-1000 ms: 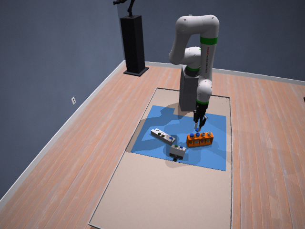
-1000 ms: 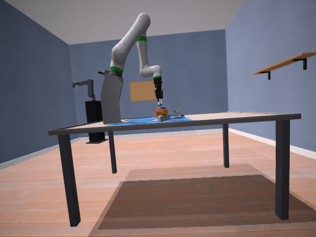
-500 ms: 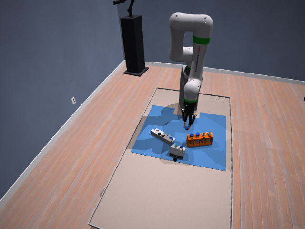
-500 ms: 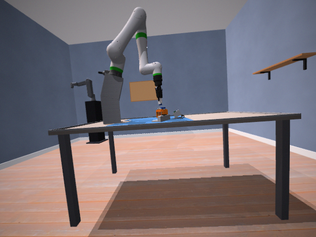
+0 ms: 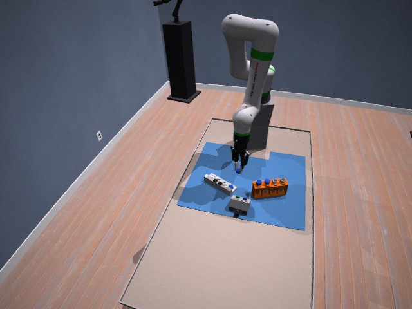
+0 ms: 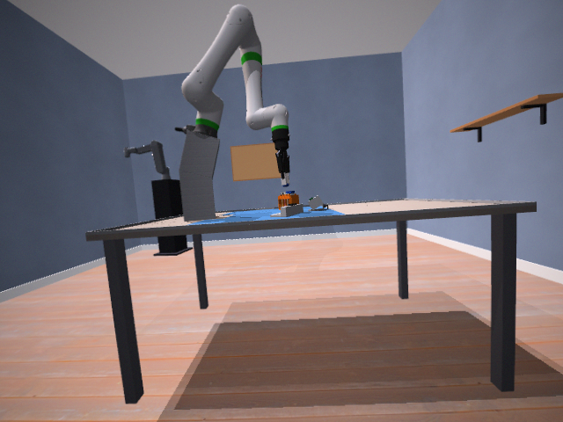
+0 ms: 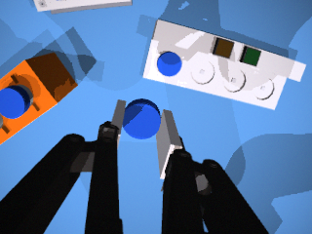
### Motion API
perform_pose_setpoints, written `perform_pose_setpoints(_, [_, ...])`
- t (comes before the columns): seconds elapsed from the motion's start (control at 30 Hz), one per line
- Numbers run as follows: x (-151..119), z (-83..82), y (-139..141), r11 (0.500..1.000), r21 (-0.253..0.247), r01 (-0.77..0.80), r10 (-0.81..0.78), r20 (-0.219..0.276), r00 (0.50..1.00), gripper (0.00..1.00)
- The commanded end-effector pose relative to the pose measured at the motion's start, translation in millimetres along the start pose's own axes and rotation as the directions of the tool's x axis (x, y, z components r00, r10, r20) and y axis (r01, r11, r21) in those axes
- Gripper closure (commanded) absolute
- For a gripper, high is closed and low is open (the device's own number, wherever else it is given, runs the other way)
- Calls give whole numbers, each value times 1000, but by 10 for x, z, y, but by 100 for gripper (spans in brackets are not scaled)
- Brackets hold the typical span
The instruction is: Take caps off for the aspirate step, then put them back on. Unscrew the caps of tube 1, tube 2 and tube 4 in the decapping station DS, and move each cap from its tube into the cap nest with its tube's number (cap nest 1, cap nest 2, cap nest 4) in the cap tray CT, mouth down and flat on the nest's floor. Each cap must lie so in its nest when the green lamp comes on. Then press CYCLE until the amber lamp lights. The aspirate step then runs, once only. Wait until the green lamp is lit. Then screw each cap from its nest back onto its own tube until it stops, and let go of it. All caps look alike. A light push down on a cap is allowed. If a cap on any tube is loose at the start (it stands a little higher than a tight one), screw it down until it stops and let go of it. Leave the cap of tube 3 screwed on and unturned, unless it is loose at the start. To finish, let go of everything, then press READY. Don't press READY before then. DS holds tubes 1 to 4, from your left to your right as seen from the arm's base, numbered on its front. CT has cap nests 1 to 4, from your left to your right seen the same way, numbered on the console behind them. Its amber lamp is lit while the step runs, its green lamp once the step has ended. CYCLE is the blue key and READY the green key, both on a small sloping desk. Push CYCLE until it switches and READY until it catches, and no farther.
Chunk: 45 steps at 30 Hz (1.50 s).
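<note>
My gripper [image 5: 238,169] [image 6: 284,183] [image 7: 141,118] is shut on a blue cap [image 5: 238,171] [image 7: 140,122] and holds it above the blue mat, between the orange decapping station [image 5: 269,191] [image 7: 46,80] and the white cap tray [image 5: 212,181] [image 7: 288,73]. One blue cap [image 5: 230,186] [image 7: 169,63] lies in the tray's end nest; the three other nests are empty. In the station, two tubes carry blue caps [image 5: 259,182] [image 5: 267,181] and two tubes [image 5: 275,181] [image 5: 282,180] stand open. The tray's amber lamp [image 7: 223,47] and green lamp [image 7: 251,55] look dark.
The small sloping desk [image 5: 239,205] with the green key [image 5: 237,196] and the blue key [image 5: 244,198] stands in front of the tray and station. The arm's grey base block [image 5: 261,127] is at the table's far end.
</note>
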State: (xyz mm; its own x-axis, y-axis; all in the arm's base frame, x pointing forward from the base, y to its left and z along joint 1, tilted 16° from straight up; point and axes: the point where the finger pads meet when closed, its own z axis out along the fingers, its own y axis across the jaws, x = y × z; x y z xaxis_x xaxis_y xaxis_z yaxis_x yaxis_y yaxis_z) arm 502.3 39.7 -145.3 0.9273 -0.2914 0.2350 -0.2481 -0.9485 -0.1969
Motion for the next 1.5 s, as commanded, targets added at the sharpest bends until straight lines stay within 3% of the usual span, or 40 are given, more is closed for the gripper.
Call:
perform_pose_setpoints(0.0, [156, 3, 300, 1000, -6, 3, -3, 34, 999, 100])
perform_pose_setpoints(0.33, [404, 9, 825, 1000, -6, 3, -3, 34, 999, 100])
perform_pose_setpoints(0.6, [404, 9, 825, 1000, -6, 3, -3, 34, 999, 100])
perform_pose_setpoints(0.9, [389, 458, 827, 1000, -6, 3, -3, 34, 999, 100])
perform_pose_setpoints(0.97, [389, 458, 827, 1000, -6, 3, -3, 34, 999, 100])
perform_pose_setpoints(1.47, [376, 1208, 830, 1000, -6, 3, -3, 34, 999, 100])
